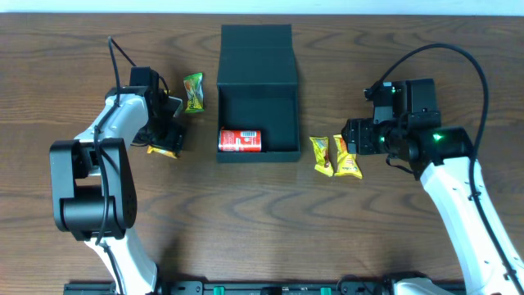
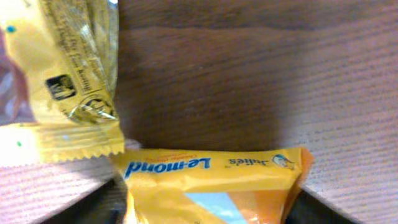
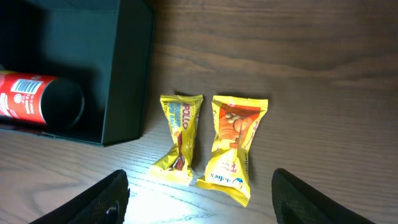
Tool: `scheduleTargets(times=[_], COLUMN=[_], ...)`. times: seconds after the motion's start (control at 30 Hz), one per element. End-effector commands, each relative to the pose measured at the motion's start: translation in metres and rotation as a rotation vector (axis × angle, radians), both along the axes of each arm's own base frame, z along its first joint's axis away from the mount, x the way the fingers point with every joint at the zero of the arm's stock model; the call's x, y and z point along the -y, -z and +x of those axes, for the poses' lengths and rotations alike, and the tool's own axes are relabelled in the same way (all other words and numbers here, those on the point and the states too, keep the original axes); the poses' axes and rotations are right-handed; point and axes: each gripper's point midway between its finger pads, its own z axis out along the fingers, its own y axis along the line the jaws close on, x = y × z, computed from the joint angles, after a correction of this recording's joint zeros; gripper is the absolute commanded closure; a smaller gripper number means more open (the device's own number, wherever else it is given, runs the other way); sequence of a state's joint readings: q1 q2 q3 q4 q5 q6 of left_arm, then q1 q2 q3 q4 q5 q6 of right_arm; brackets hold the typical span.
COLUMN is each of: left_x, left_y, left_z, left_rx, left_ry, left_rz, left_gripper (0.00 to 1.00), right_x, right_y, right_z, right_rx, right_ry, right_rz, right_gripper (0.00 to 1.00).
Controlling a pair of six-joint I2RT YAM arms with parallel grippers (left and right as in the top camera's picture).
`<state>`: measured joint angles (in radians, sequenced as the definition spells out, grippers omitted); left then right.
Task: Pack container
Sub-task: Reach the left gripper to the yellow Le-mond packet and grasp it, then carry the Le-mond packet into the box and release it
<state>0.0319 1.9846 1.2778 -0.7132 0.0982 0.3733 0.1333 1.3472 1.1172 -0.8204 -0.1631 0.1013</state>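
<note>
The black container (image 1: pixel 256 61) stands open at the table's middle, its flap lid laid back. A red can (image 1: pixel 239 141) lies inside at the front left; it also shows in the right wrist view (image 3: pixel 37 99), as does the container wall (image 3: pixel 132 74). My left gripper (image 1: pixel 166 139) is open and low, its fingers on either side of a yellow-orange Le-mond packet (image 2: pixel 211 186). My right gripper (image 1: pixel 354 136) is open and empty above two yellow packets (image 3: pixel 177 140) (image 3: pixel 233 146), just right of the container.
A green-yellow packet (image 1: pixel 193 92) lies left of the container, beyond my left gripper; a yellow packet (image 2: pixel 68 81) shows at the top left of the left wrist view. Bare wood surrounds the container.
</note>
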Motion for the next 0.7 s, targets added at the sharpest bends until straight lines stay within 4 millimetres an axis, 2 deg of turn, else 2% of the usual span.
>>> scheduleTargets(times=[0.0, 0.13, 0.27, 0.43, 0.53, 0.67], left_x=[0.0, 0.0, 0.0, 0.0, 0.002, 0.032], left_y=[0.007, 0.006, -0.008, -0.057, -0.092, -0.137], left_z=[-0.002, -0.002, 0.01, 0.039, 0.055, 0.076], left_rx=[-0.022, -0.024, 0.005, 0.082, 0.122, 0.197], left_ry=[0.007, 0.0, -0.038, -0.064, -0.111, -0.131], left_rz=[-0.003, -0.004, -0.006, -0.008, -0.018, -0.094], left_gripper=[0.36, 0.44, 0.43, 0.43, 0.44, 0.51], right_x=[0.0, 0.0, 0.0, 0.004, 0.016, 0.043], right_y=[-0.005, -0.005, -0.006, -0.008, -0.018, -0.043], right_z=[0.001, 0.001, 0.002, 0.005, 0.012, 0.024], right_rx=[0.019, 0.019, 0.023, 0.037, 0.06, 0.11], right_ry=[-0.01, -0.01, -0.01, 0.004, 0.039, 0.118], right_rz=[-0.002, -0.002, -0.002, -0.006, -0.004, -0.004], right_gripper=[0.27, 0.27, 0.27, 0.27, 0.27, 0.27])
